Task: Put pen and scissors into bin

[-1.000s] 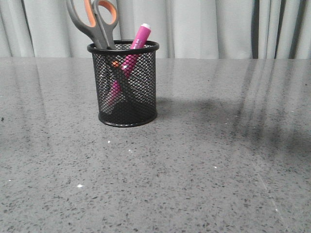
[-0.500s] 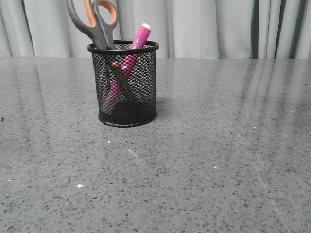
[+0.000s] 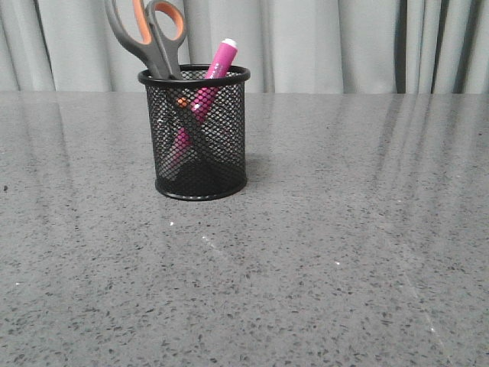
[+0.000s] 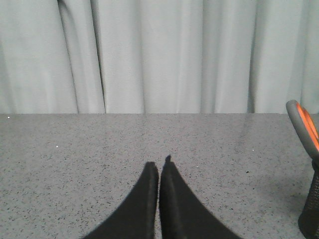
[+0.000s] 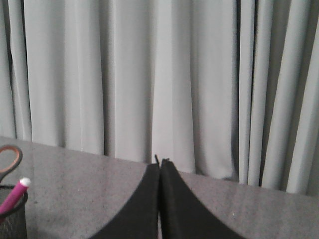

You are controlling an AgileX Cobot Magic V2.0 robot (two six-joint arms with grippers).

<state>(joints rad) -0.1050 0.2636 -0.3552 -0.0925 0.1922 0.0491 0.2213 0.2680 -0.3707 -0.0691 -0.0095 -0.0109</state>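
Left hand (image 4: 158,169): both black fingers pressed together, tips meeting, nothing between them. It hangs over bare grey speckled desk (image 3: 344,252); the front view does not show it.

Bin (image 3: 200,134): black wire-mesh cup, upright on the desk, left of the desk's middle and toward the far edge. Solid rim and base, mesh wall see-through.

Scissors (image 3: 150,34): standing in the bin, blades down, grey handles with orange-lined loops rising well above the rim on the bin's left side. The orange pivot dot shows through the mesh just under the rim. One handle loop (image 4: 303,125) also shows at the edge of the left wrist view, with a sliver of the bin below it.

Pen (image 3: 214,69): magenta, white tip up, in the bin, leaning right against the rim; its lower body crosses behind the scissor blades inside the mesh. Its tip (image 5: 15,194) appears in the right wrist view too.

Right hand (image 5: 159,167): fingers closed tight against each other, empty, raised off the desk and facing the pale pleated curtain (image 3: 321,42) behind the far edge.
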